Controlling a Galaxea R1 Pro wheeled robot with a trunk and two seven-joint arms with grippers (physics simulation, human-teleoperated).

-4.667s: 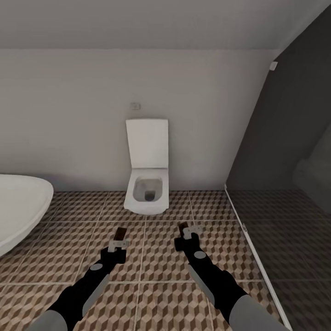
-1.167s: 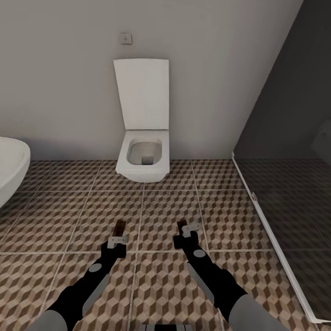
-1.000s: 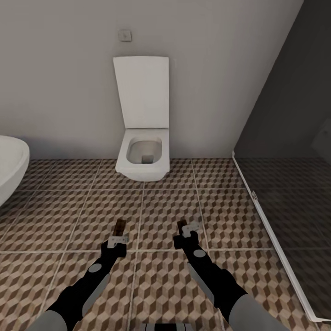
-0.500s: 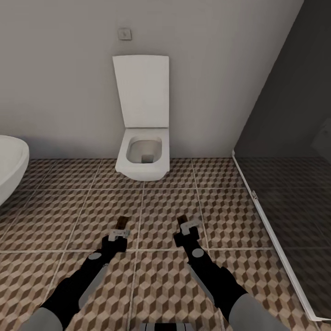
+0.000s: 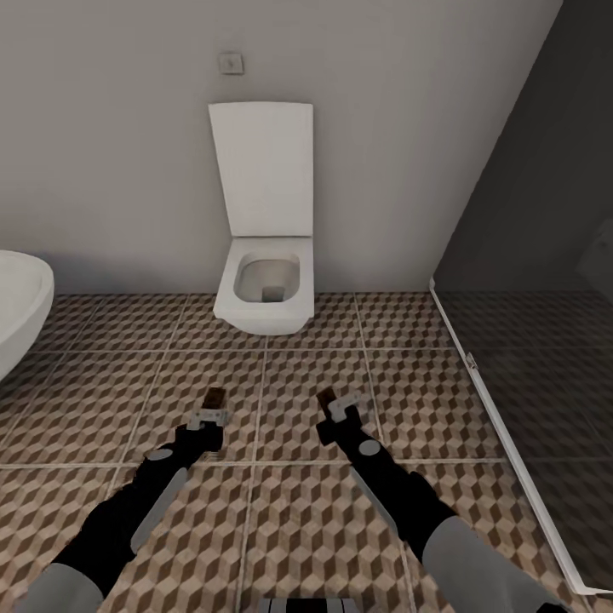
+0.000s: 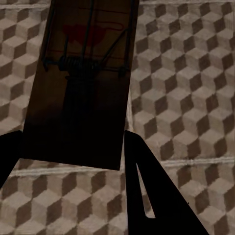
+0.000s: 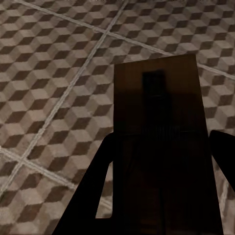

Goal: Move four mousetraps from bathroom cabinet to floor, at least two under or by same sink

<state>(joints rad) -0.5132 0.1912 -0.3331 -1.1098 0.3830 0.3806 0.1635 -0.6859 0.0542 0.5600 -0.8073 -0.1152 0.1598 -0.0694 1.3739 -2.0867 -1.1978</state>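
Bathtub [image 5: 19, 311] cut by frame edge. Left mousetrap [image 6: 81, 83] far end cropped; right mousetrap [image 7: 161, 147] near end cropped.

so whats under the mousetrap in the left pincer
Cube-patterned bathroom floor with pale grout lines lies below the mousetrap held in the left pincer. The tile patch directly behind the board is covered.

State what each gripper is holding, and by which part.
Each holds one mousetrap by its wooden board: the left gripper holds one mousetrap by one end, the rest sticking out past the fingertips, the right gripper the other mousetrap around the middle, above the bathroom floor.
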